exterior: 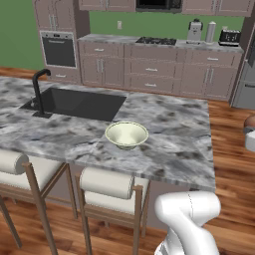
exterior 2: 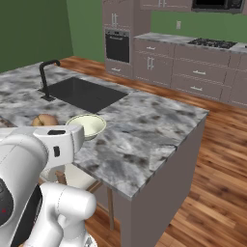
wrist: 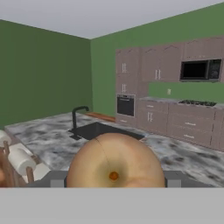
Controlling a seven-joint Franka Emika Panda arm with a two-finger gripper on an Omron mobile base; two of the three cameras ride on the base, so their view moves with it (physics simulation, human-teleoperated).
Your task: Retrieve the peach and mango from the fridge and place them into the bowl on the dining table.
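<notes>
A peach (wrist: 114,162) sits large at the bottom centre, held between the grey fingers (wrist: 57,179) whose tips show at either side of it. Beyond it lies the marbled table (wrist: 52,142) with a dark sink (wrist: 103,130) and a black tap (wrist: 76,118). Stools (wrist: 19,162) show at lower left, while brown cabinets (wrist: 148,87), an oven (wrist: 125,105) and a microwave (wrist: 200,70) stand against the green wall (wrist: 43,74).

The robot's smooth white rounded arm (exterior 2: 62,207) is made of fat, shiny tube parts with ball-like ends. A dark grey band with a tiny red dot sits on one joint. A small dark square marks its white upper block.
</notes>
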